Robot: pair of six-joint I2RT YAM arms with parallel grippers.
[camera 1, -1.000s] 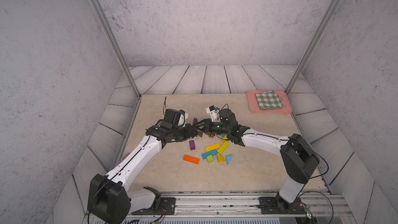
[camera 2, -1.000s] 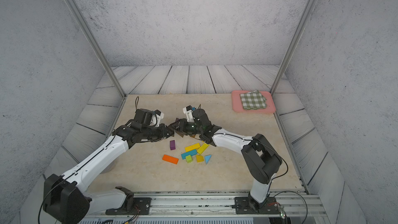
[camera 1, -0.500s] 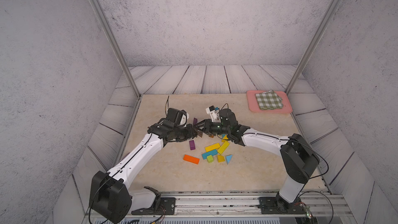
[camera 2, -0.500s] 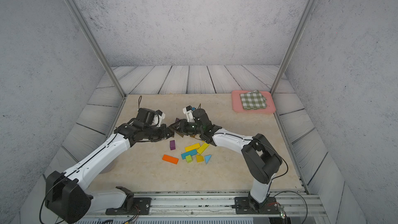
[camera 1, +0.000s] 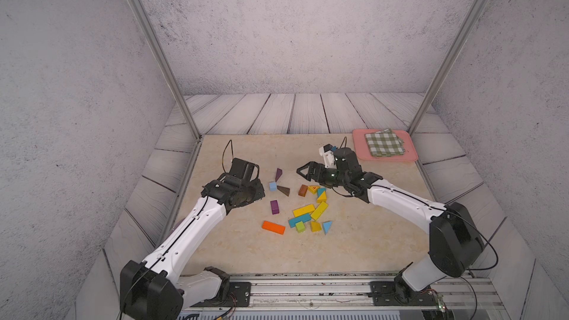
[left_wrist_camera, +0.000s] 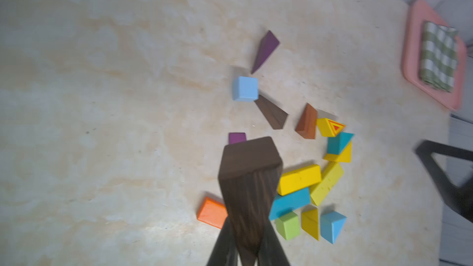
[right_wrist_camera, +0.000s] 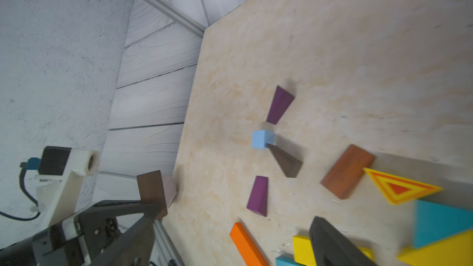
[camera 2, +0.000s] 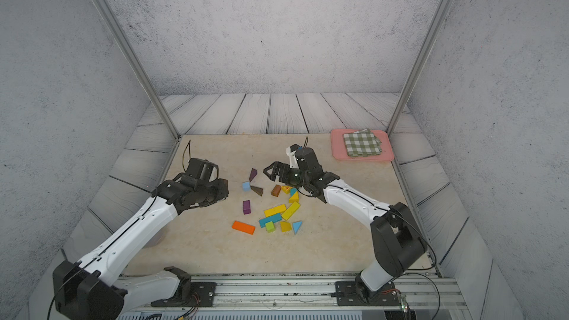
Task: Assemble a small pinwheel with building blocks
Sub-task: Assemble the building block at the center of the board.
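The two arms have drawn apart since a second ago, when their grippers met nose to nose above the light-blue wooden cube (camera 1: 272, 186). The left gripper (left_wrist_camera: 247, 239) now sits a short way to the cube's left. It is clamped on a dark brown wooden wedge (left_wrist_camera: 249, 175), which it holds off the beige tabletop (camera 1: 354, 241). The right gripper (camera 1: 303, 172) has pulled back to the cube's right, toward the pink tray (camera 1: 358, 149), and its jaws stand wide with nothing between them.

With the arms out of the way, the cube is uncovered in both top views. A second dark brown wedge (camera 1: 284, 190) lies with its thin tip against the cube's corner. A purple wedge (camera 1: 278, 174) lies just behind the cube, and a lying purple wedge (camera 1: 274, 206) rests near its front. The remaining painted wooden building blocks (camera 1: 304, 210) lie clustered as before, in front and to the right of the cube.
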